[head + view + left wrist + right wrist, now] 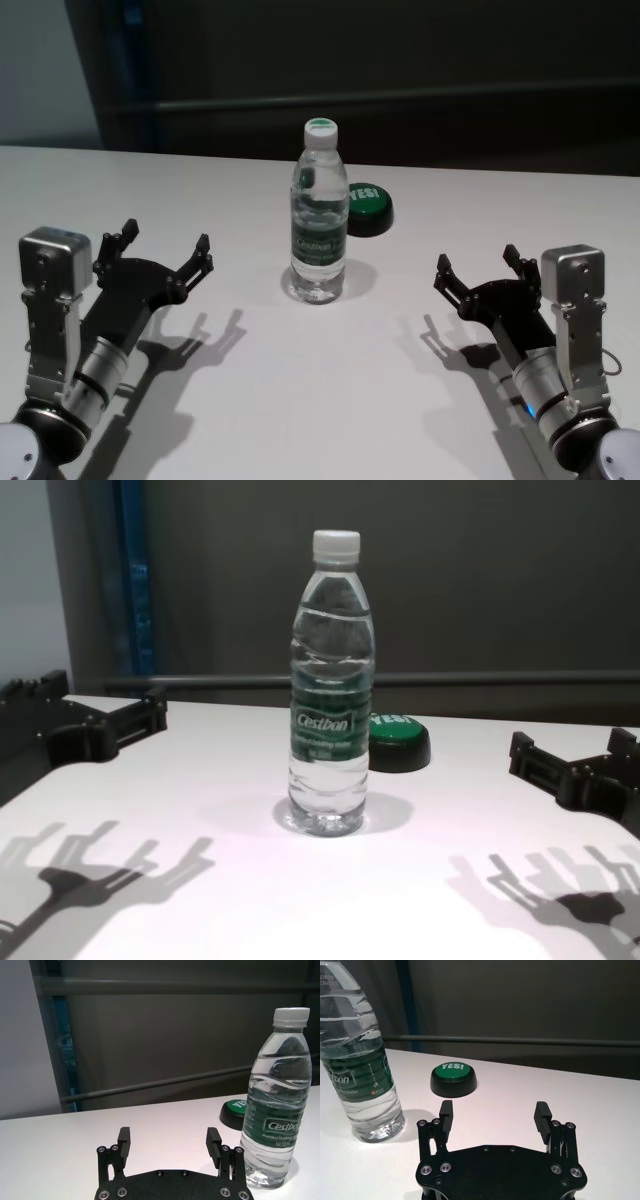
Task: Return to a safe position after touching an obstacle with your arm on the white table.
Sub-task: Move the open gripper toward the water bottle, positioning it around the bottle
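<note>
Two grippers: both are held above the white table [320,400], jaws spread, nothing gripped.
Left gripper [167,247]: kept apart from the bottle, which is seen ahead of its jaws and off to the robot's right.
Right gripper [478,265]: the bottle is seen ahead of its jaws, off to the robot's left.
Cestbon water bottle [319,215]: stood upright on the table between the two sets of jaws, touched by neither.
Green "YES!" button [368,207]: placed just behind the bottle, beyond both jaws.

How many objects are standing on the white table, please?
2. The tall clear plastic water bottle with white cap stands upright near the middle of the white table. The low round black button with green top sits just behind it, toward the robot's right. None seems hidden.
</note>
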